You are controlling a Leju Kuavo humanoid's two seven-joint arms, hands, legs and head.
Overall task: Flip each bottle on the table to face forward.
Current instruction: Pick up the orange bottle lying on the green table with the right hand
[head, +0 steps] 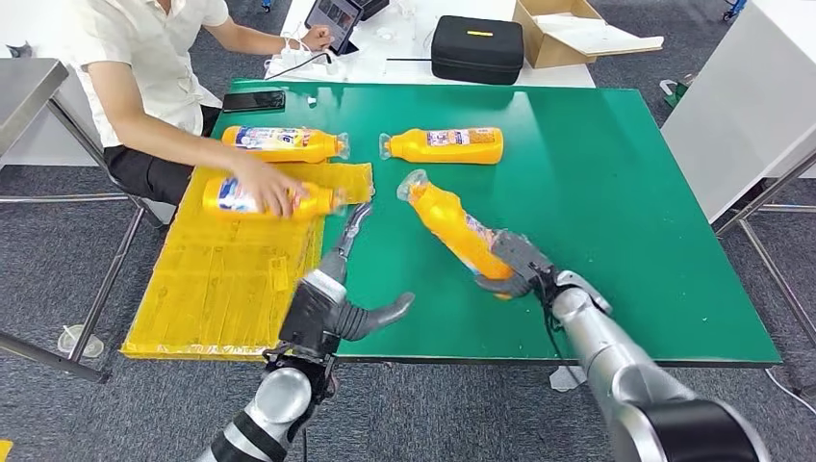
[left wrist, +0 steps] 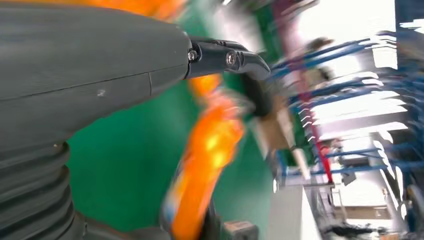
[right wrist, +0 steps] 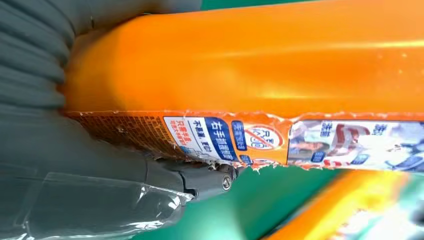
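Head view: over the green table (head: 597, 192), the right hand (head: 515, 269) grips the base of an orange bottle (head: 447, 219), held up above the table's middle, cap pointing away. The left hand (head: 337, 289) hovers at the near edge, fingers spread, holding nothing. A person's hand (head: 267, 188) rests on a bottle over the yellow mat (head: 221, 279). Two more bottles (head: 445, 145) lie beyond.

Right wrist view: fingers (right wrist: 200, 177) clasp the labelled bottle.

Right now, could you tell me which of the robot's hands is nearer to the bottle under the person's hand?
Left. The left hand is just below that bottle; the right hand grips another bottle farther away.
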